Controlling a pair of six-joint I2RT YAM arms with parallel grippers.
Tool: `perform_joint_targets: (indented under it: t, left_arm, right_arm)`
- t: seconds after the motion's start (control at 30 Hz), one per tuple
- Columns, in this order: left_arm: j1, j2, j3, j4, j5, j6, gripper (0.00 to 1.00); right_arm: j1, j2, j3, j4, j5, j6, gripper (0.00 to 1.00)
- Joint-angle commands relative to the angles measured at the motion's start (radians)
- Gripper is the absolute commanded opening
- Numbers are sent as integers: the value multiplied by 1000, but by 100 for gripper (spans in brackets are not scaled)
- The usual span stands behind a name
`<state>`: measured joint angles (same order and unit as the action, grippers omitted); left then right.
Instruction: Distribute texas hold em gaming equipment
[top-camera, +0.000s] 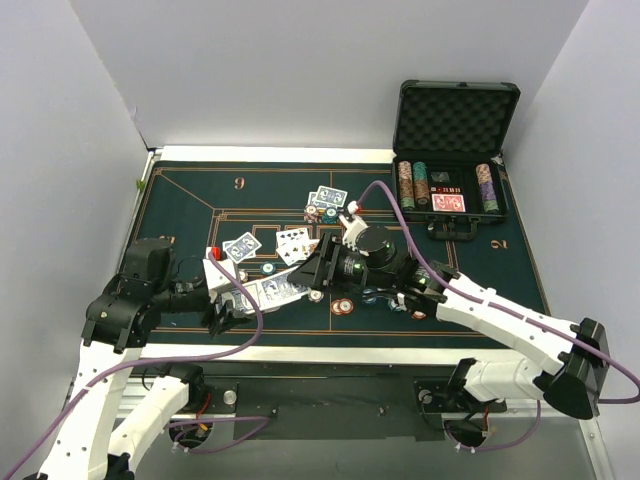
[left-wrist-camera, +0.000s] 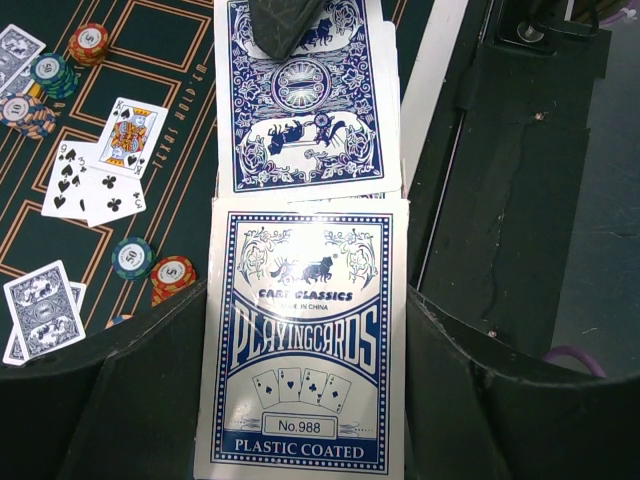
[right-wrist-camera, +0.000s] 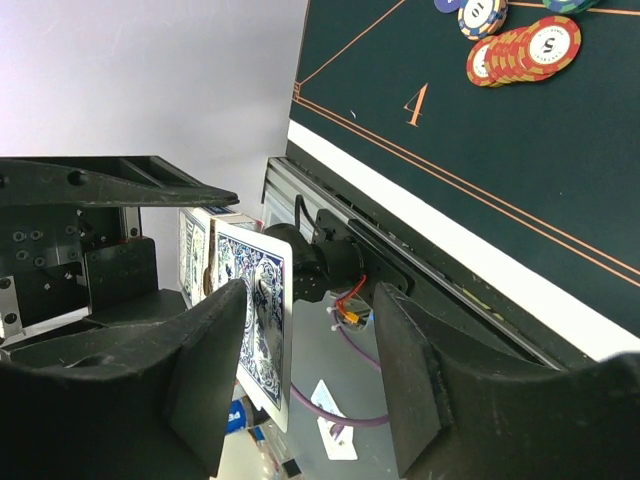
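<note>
- Pinching the blue card pack (left-wrist-camera: 300, 400) tight with the left gripper (left-wrist-camera: 305, 310), bottom middle of frame;
- Reaching with the right gripper (right-wrist-camera: 310, 300), spread around the top card (right-wrist-camera: 255, 320), lower left;
- Maybe risking pulling two cards, since so close together.

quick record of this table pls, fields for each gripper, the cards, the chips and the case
left gripper: shut on the card box, cards sticking out of its open end
right gripper: jaws open around one blue-backed card at the box mouth, not pinched yet
felt table: loose cards face up and face down, scattered poker chips
black case: open at the far right, chip stacks and a red-backed deck inside
</note>
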<state>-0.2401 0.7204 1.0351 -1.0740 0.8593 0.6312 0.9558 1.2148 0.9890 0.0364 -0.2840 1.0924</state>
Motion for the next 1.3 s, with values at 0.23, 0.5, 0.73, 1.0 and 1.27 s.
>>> perform_joint_targets:
  t: [0.23,0.5,0.73,1.0,1.27]
  left_arm:
    - [5,-6,28,52,20,-10,29]
    - [5,-6,31,52,18,-10,29]
    - [4,-4,33,54,18,-10,29]
    - [5,-6,34,55,17,-11,29]
    - [5,-7,34,54,15,-11,29]
  right_arm:
    - [-19,-63,-15,-6,11,4,28]
    - [-29,-93,-21,-33,29,-11,21]
    - [-69,-146,-23,-95,29,-16,13]
    - [-91,-175,-41,-96,19,17,0]
    - [-144,-233,-82,-46,-21,75,0]
